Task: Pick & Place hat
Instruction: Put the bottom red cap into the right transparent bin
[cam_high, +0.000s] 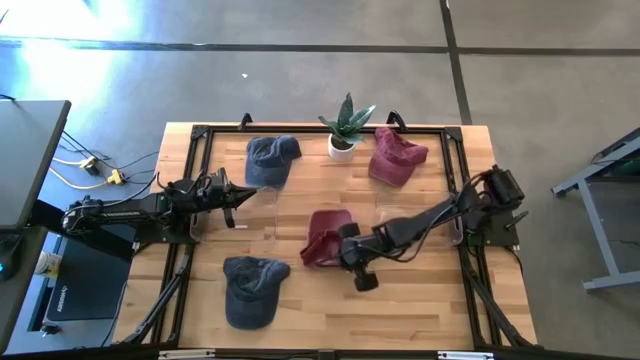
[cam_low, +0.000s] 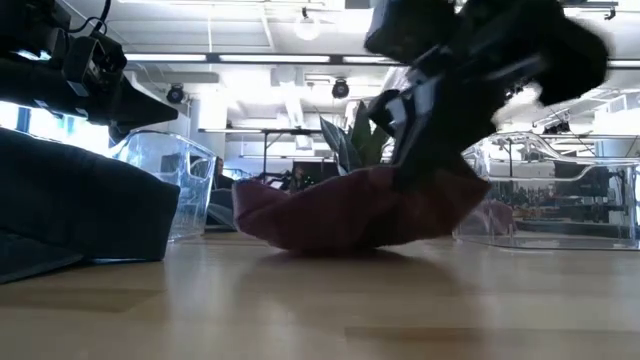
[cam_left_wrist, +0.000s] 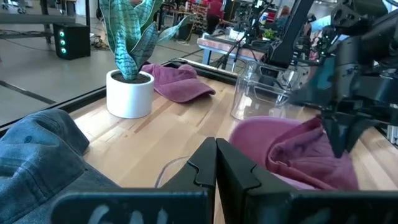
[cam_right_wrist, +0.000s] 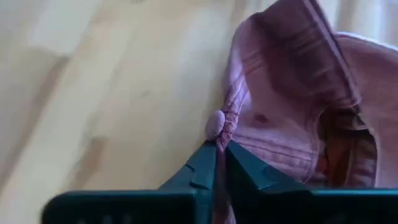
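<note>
From above, the maroon hat lies mid-surface, its long axis running toward the plant; the left claw waits shut. Low view: soft, light, floppy cloth. Right wrist: the right claw is opening at the hat's rim.

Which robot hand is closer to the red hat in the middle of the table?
Right. The right gripper is opening at the edge of the red hat. The left gripper waits shut by the table's left side, apart from it.
</note>
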